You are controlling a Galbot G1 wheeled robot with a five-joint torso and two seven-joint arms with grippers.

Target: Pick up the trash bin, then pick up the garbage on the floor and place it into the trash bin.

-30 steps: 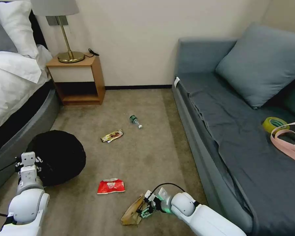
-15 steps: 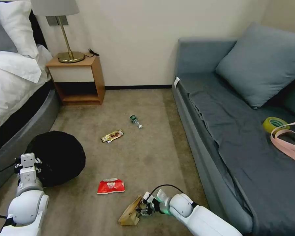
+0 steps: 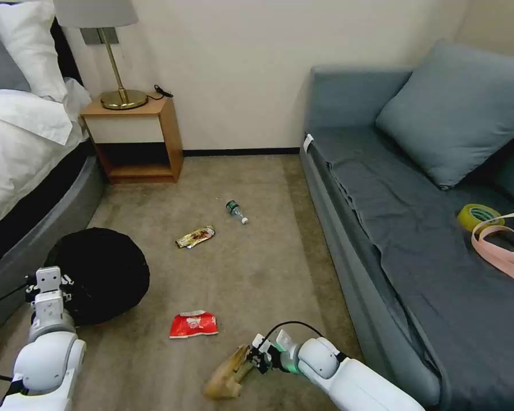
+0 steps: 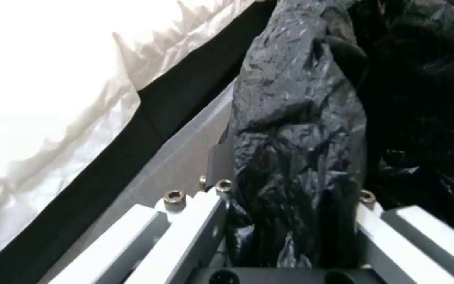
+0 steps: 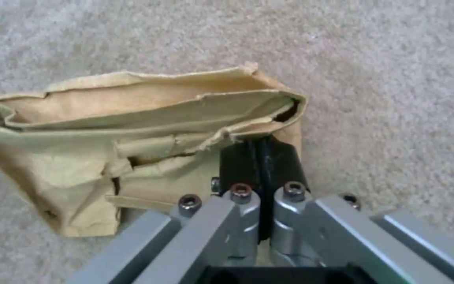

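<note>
The trash bin (image 3: 100, 274), covered by its crinkly black bag, is held up off the carpet beside the bed. My left gripper (image 3: 48, 291) is at its near-left rim; in the left wrist view the left gripper (image 4: 290, 189) is shut on a fold of the black bag (image 4: 295, 118). The crumpled brown paper bag (image 3: 225, 377) lies low in front of me, with my right gripper (image 3: 256, 358) shut on its edge. The right wrist view shows the black fingertips (image 5: 242, 161) pinched together on the paper bag (image 5: 132, 130). A red-and-white wrapper (image 3: 193, 324), a gold-brown wrapper (image 3: 195, 236) and a small bottle (image 3: 236, 210) lie on the carpet.
The bed (image 3: 23, 148) runs along the left, with a wooden nightstand (image 3: 134, 140) and a lamp at the far wall. A grey sofa (image 3: 417, 228) fills the right side and carries a yellow-green tape roll (image 3: 478, 216) and a pink strap (image 3: 505, 251). Open carpet lies between them.
The paper bag is in about the same place, with the right gripper now shut on it, and looks tilted. The left arm and the bin have stayed put.
</note>
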